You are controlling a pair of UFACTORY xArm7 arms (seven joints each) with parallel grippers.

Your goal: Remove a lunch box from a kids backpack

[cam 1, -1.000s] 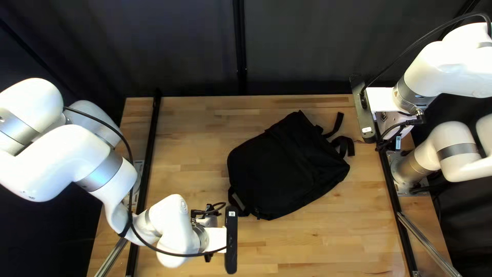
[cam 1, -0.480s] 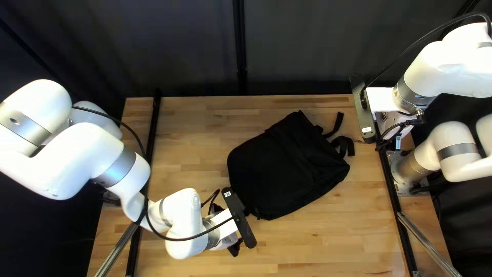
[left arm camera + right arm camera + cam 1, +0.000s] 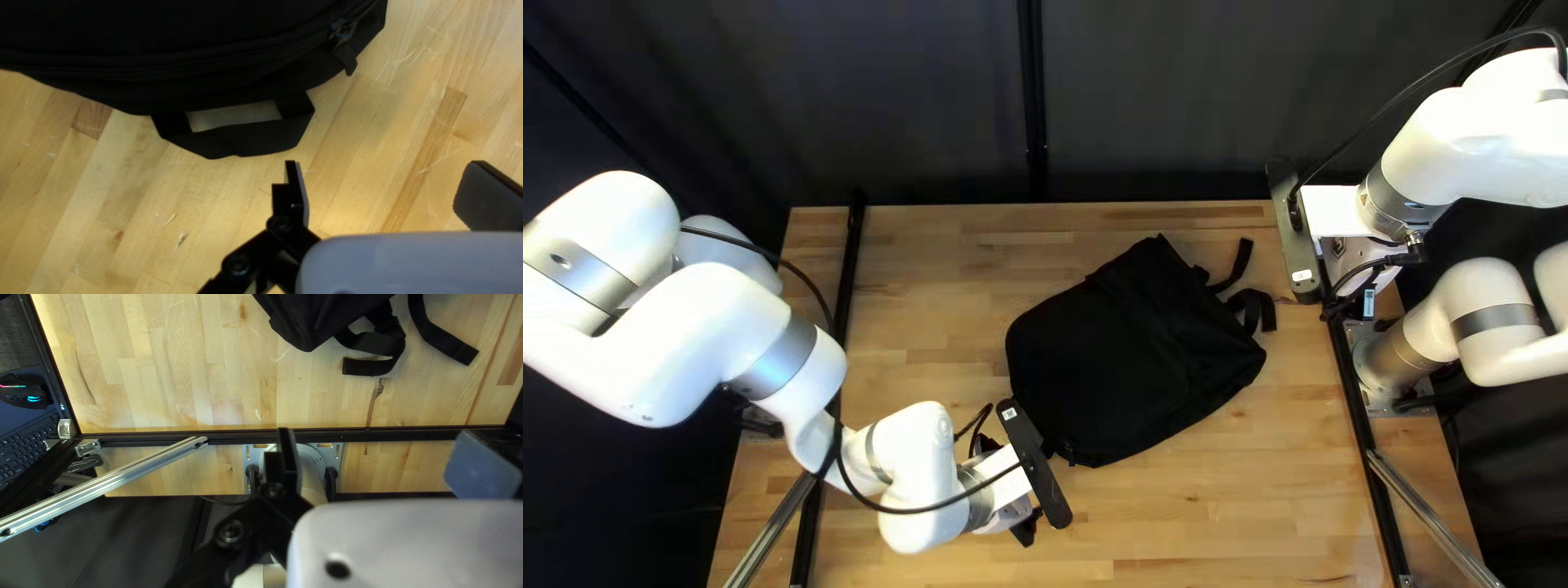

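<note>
Both open wide: left gripper (image 3: pixel 385 179) near black backpack (image 3: pixel 1133 354), right gripper (image 3: pixel 375 452) apart from it. Probable step: approach; next, align left gripper with grab handle (image 3: pixel 239 140).

No readable text anywhere.

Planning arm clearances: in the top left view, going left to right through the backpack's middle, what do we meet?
Left arm → backpack → right table rail → right arm. Left rail omitted: it overlaps the left arm there.
</note>
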